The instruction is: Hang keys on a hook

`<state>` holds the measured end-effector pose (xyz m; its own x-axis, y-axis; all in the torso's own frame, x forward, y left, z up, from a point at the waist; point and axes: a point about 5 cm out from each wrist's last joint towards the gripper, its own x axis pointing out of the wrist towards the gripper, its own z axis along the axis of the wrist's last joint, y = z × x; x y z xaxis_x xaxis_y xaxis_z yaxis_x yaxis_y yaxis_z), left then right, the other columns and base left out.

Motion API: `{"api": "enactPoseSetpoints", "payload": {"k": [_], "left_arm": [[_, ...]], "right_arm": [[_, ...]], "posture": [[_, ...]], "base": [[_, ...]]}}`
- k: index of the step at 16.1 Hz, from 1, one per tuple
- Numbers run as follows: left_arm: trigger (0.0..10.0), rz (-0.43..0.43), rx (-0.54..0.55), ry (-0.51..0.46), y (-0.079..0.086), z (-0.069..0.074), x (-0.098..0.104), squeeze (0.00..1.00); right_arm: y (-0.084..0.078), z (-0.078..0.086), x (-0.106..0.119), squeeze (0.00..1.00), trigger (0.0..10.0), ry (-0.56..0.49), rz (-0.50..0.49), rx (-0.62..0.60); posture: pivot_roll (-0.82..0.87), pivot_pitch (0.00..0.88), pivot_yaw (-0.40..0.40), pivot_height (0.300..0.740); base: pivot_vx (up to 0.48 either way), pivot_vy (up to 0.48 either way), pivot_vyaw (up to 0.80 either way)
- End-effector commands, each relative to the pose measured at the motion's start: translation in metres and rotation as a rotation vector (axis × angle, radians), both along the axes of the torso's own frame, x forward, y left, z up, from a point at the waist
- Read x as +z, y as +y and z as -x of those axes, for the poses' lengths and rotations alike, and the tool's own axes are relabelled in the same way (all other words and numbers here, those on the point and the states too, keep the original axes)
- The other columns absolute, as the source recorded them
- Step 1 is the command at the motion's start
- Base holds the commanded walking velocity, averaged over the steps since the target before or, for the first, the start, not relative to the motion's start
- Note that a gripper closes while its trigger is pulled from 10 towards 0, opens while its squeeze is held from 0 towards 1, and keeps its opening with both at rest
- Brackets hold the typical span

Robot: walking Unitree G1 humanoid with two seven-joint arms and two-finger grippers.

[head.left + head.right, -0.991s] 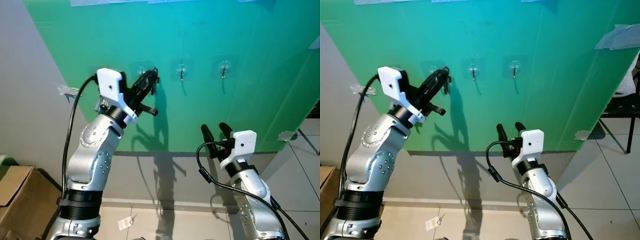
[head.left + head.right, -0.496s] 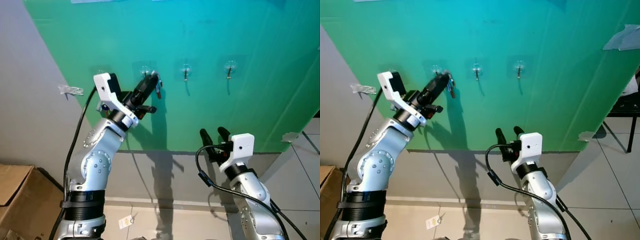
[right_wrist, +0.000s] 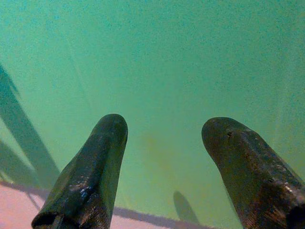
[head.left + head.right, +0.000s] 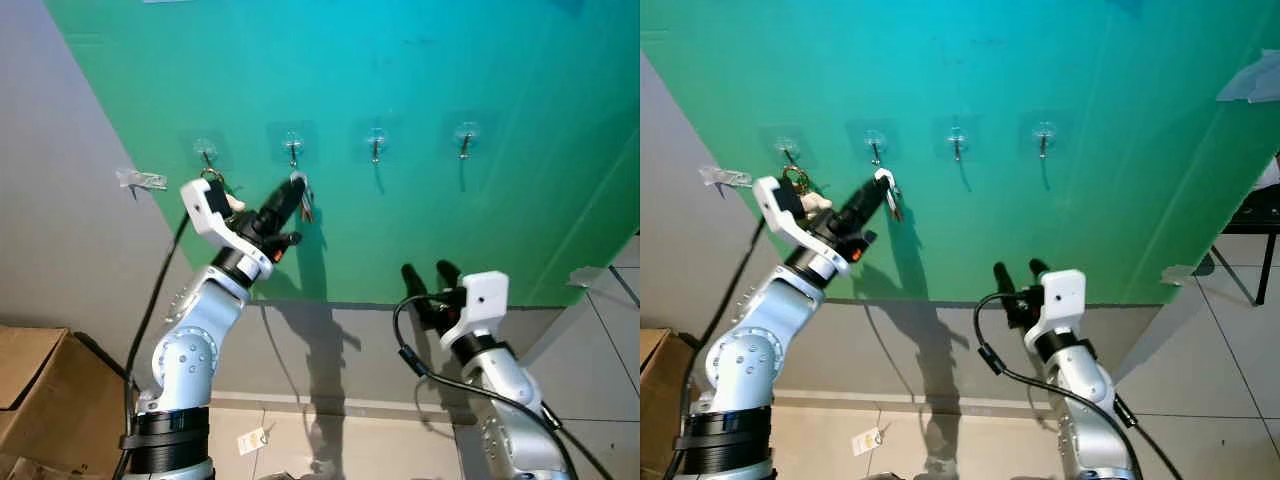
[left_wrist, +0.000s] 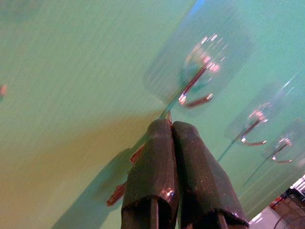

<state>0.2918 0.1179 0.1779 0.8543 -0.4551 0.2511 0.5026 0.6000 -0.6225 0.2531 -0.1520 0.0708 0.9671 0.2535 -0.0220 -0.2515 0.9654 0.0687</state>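
Four clear hooks sit in a row on the green board. My left gripper (image 4: 295, 188) is raised just below the second hook (image 4: 292, 149) and is shut on a bunch of keys (image 4: 304, 197) that dangles from its tips. In the left wrist view the fingers (image 5: 157, 162) are pressed together right under that hook (image 5: 195, 90); I cannot tell whether the key ring touches it. A gold ring with a pale charm (image 4: 798, 184) hangs at the leftmost hook (image 4: 787, 152). My right gripper (image 4: 432, 272) is open, low in front of the board and holding nothing.
The third hook (image 4: 375, 145) and fourth hook (image 4: 464, 140) are bare. A cardboard box (image 4: 30, 390) stands at lower left and a paper tag (image 4: 250, 441) lies on the tiled floor. A dark chair (image 4: 1252, 210) is at the far right.
The camera tilted, so the picture shifted. My left gripper, which stood level with the second hook, has dropped just below it with the keys still held. The right gripper is unchanged.
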Motion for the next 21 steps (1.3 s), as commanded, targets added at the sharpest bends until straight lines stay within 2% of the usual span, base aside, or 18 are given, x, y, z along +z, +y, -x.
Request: {"api": "enactPoseSetpoints", "payload": {"k": [1, 2, 3, 5, 6, 7, 12, 15, 18, 19, 21], "left_arm": [[0.0, -0.049, 0.012, -0.049, 0.002, 0.001, 0.010, 1.00], [0.0, -0.135, 0.005, -0.077, 0.000, 0.002, 0.011, 1.00], [0.0, -0.433, 0.009, -0.155, -0.004, 0.002, 0.004, 1.00], [0.0, -0.552, 0.025, -0.164, -0.002, -0.001, -0.003, 1.00], [0.0, -0.681, 0.030, -0.191, 0.000, -0.003, -0.011, 1.00], [0.0, -0.716, 0.037, -0.196, 0.002, -0.004, -0.013, 1.00], [0.0, -0.536, 0.088, -0.198, 0.007, -0.010, -0.003, 1.00], [0.0, -0.553, 0.038, -0.227, 0.000, -0.010, 0.000, 1.00], [0.0, -0.518, -0.021, -0.201, -0.005, -0.016, -0.001, 1.00], [0.0, -0.521, -0.084, -0.191, -0.011, -0.016, -0.004, 1.00], [0.0, -0.549, -0.114, -0.193, -0.014, -0.016, -0.007, 1.00]], "right_arm": [[0.002, -0.002, 0.001, 0.00, 10.0, -0.012, -0.007, 0.016], [0.002, -0.003, 0.001, 0.00, 10.0, -0.012, -0.008, 0.018], [0.001, -0.003, -0.001, 0.00, 10.0, -0.008, -0.010, 0.019], [0.000, -0.003, -0.003, 0.00, 10.0, -0.004, -0.009, 0.024], [0.000, -0.003, -0.004, 0.00, 10.0, -0.001, -0.007, 0.025], [-0.001, -0.003, -0.005, 0.00, 10.0, 0.000, -0.006, 0.025], [-0.003, -0.003, -0.007, 0.00, 10.0, 0.000, -0.002, 0.024], [-0.001, -0.003, -0.007, 0.00, 10.0, 0.000, -0.002, 0.028], [0.001, -0.002, -0.007, 0.00, 10.0, -0.002, -0.004, 0.032], [0.001, -0.002, -0.006, 0.00, 10.0, -0.005, -0.006, 0.029], [0.001, -0.001, -0.005, 0.00, 10.0, -0.006, -0.007, 0.024]], "posture": [[-0.14, 0.000, 0.114, 0.740], [-0.14, 0.000, 0.114, 0.740], [-0.13, 0.000, 0.113, 0.740], [-0.13, 0.000, 0.112, 0.740], [-0.13, 0.000, 0.109, 0.740], [-0.13, 0.000, 0.109, 0.740], [-0.14, 0.000, 0.111, 0.740], [-0.14, 0.000, 0.115, 0.740], [-0.14, 0.000, 0.118, 0.740], [-0.15, 0.000, 0.125, 0.740], [-0.15, 0.000, 0.129, 0.740]], "base": [[0.000, 0.000, 0.00], [0.000, 0.000, 0.00], [0.000, 0.000, 0.00], [0.000, 0.000, 0.00], [0.000, 0.000, 0.00], [0.000, 0.000, 0.00], [0.000, 0.000, 0.00], [0.000, 0.000, 0.00], [0.000, 0.000, 0.00], [0.000, 0.000, 0.00], [0.000, 0.000, 0.00]]}}
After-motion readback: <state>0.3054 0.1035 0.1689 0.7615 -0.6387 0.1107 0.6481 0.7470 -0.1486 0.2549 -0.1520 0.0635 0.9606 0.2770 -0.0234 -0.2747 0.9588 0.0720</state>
